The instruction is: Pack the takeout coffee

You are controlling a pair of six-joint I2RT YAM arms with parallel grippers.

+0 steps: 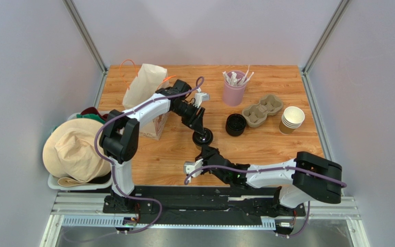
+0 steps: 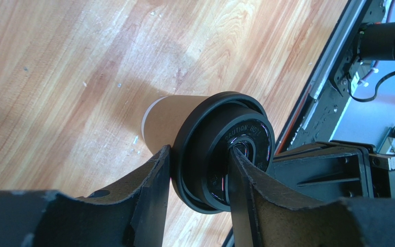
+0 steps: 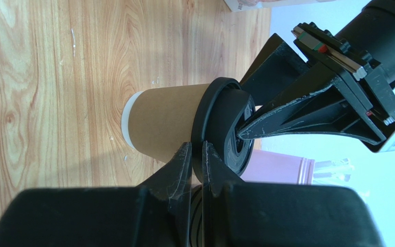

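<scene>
1. Takeout coffee [image 1: 203,138] appears to stand upright on the desk [image 1: 271,149], centre of the overhead frame, with its black lid [image 2: 220,154] on. Paper bag [image 1: 144,92] sits upper left, well apart.
2. Left tool [image 2: 199,152] is half spread and pinches the lid: one finger outside the skirt, the other in the top recess.
3. Right tool [image 3: 196,147] is almost pressed together and nips the lid's thin rim from the cup's lower side in the overhead frame.
4. Risk: both grips are on the lid, neither on the paper wall. A lift could pop the lid off and drop the cup.
5. Risk: opposed pulls from the two tools could tilt the cup or warp the rim.
6. Risk: cannot tell whether the bag mouth is open, so the cup could catch its edge.
</scene>
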